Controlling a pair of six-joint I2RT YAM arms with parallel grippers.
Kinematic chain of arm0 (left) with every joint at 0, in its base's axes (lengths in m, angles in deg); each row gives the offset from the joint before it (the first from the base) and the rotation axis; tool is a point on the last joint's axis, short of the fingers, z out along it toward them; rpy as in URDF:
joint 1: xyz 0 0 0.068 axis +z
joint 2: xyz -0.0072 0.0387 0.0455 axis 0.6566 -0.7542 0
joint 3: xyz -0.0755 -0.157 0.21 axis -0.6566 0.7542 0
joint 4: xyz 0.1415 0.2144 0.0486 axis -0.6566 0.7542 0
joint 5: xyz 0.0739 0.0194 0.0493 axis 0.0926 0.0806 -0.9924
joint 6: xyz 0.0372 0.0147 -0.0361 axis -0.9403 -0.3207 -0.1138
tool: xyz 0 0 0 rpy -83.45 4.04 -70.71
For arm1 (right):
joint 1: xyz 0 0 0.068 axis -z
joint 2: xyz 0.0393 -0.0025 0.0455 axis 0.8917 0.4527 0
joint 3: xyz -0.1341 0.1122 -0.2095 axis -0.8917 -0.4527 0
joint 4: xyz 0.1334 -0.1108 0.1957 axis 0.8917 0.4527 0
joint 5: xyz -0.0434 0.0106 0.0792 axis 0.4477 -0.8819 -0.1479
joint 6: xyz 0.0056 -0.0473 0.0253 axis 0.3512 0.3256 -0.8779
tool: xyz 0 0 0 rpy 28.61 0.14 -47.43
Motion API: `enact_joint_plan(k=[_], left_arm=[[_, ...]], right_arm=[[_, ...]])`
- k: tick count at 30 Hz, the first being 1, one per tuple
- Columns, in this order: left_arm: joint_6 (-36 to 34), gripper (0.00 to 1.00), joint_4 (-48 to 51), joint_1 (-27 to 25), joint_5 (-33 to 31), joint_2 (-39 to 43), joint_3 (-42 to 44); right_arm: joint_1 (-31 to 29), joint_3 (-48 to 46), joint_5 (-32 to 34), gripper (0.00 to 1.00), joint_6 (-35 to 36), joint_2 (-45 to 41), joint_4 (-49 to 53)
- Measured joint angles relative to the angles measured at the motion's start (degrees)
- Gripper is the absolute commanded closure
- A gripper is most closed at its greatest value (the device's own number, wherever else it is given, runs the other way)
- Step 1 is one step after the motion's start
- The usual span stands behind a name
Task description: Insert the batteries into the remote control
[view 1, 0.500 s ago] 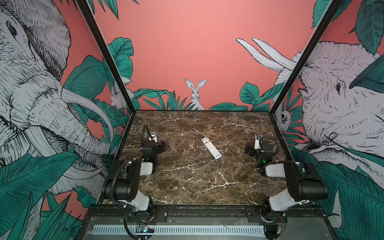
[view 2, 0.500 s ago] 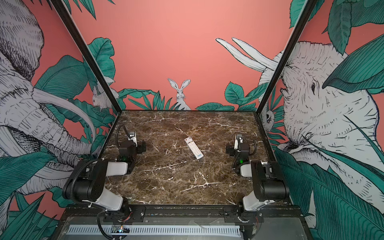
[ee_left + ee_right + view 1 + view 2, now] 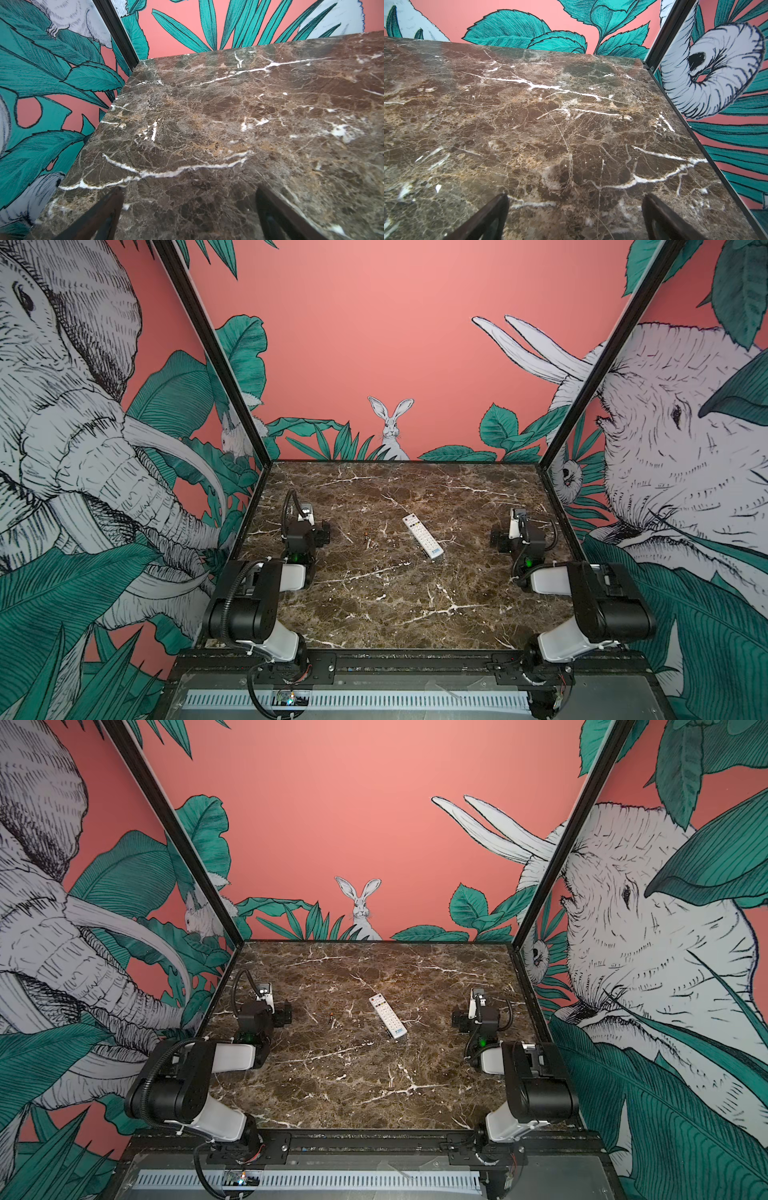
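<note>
Barely begun, judging by the layout. Remote control (image 3: 422, 536) lying buttons-up near the middle of the surface (image 3: 374, 605), untouched. Batteries (image 3: 370, 540) loose beside it on the left arm's side, not touching. Left gripper (image 3: 189, 193) and right gripper (image 3: 575, 197) spread wide, empty, out at the edges. Left to do: flipping, opening, inserting. Battery compartment hidden underneath; batteries tiny, hard to make out.
</note>
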Motion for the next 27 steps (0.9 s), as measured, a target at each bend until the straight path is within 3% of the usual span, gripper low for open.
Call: enact_joint_plan(k=[16,27], left_arm=[[-0.02,0.01,0.00,0.00,0.09,0.00,0.00],[-1.97,0.00,2.40,0.00,4.98,0.52,-0.44]], right_arm=[[0.00,0.00,-0.02,0.01,0.00,0.00,0.00],[0.00,0.00,-0.22,0.01,0.04,0.00,0.00]])
